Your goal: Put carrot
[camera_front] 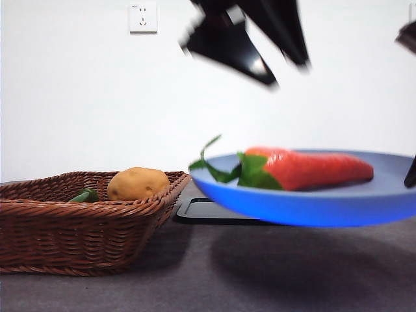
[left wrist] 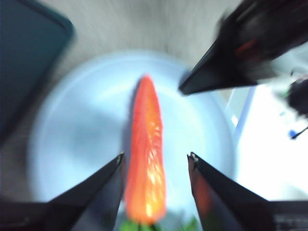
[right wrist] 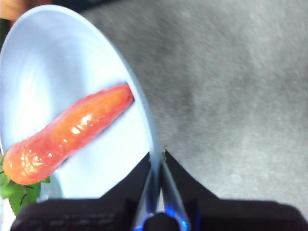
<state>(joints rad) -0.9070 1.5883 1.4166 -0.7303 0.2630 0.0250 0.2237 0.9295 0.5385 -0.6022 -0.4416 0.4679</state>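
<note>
The orange-red carrot with green leaves lies on a blue plate that is held above the table. My right gripper is shut on the plate's rim; it shows as a black piece at the right edge of the front view. The carrot lies on the plate in the right wrist view. My left gripper is open and empty, above the carrot, which lies free on the plate. In the front view the left gripper is blurred, well above the plate.
A brown wicker basket stands at the left with a yellow-brown potato and a green item in it. A black tray lies flat behind the plate. A white wall with a socket is behind.
</note>
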